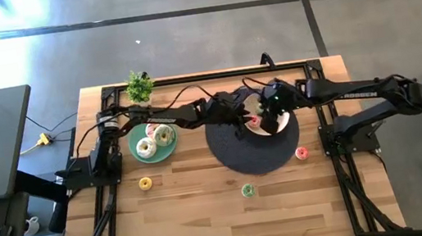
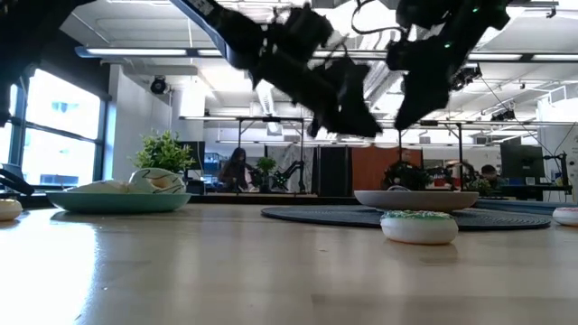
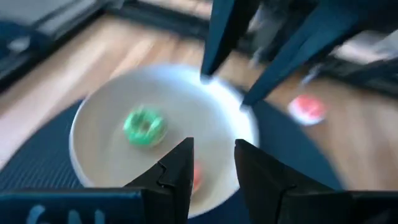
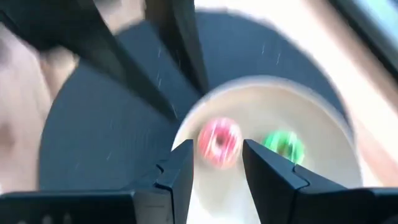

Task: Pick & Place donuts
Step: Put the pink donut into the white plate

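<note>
A beige plate sits on a dark round mat. In it lie a green donut and a red donut. My left gripper is open above the plate, and the red donut shows below its fingers. My right gripper is open above the same plate, facing the left one, with the red donut just past its fingertips. In the low view both grippers, left and right, hang clear above the plate. A teal plate at the left holds white-iced donuts.
Loose donuts lie on the wooden table: yellow, green and pink, the pink one beside the mat. A small potted plant stands at the far left edge. The near half of the table has free room.
</note>
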